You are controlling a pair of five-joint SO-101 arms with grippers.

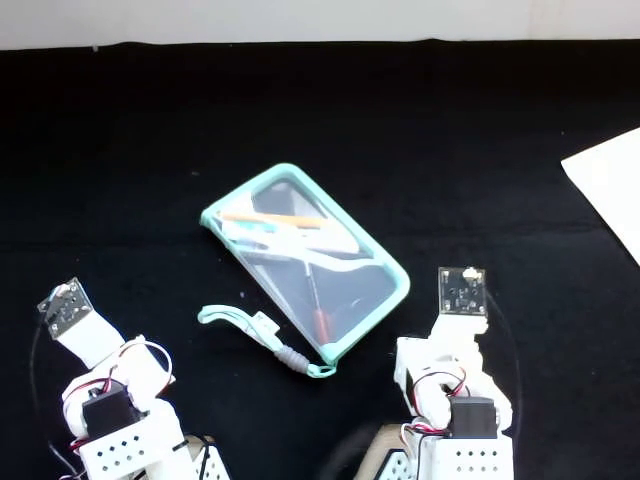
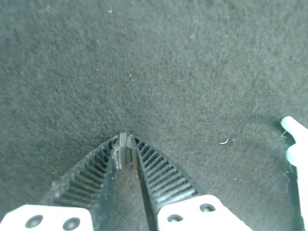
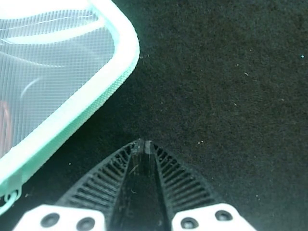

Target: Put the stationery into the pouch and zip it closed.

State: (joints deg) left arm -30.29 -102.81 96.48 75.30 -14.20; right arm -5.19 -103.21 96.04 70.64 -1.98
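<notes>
Pouch (image 1: 305,262), one, stationery (image 1: 272,218) inside, left pincer (image 2: 126,139) and right pincer (image 3: 143,143), two, both tips together

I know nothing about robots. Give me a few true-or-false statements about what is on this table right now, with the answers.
1. The pouch lies flat on the black cloth. True.
2. An orange pencil lies loose on the cloth beside the pouch. False: the orange pencil is inside the pouch.
3. The left gripper is shut with nothing in it. True.
4. The right gripper clamps the pouch's rim. False: it is shut over bare cloth, beside the pouch and apart from it.
5. A white sheet lies at the table's edge, apart from the pouch. True.
</notes>
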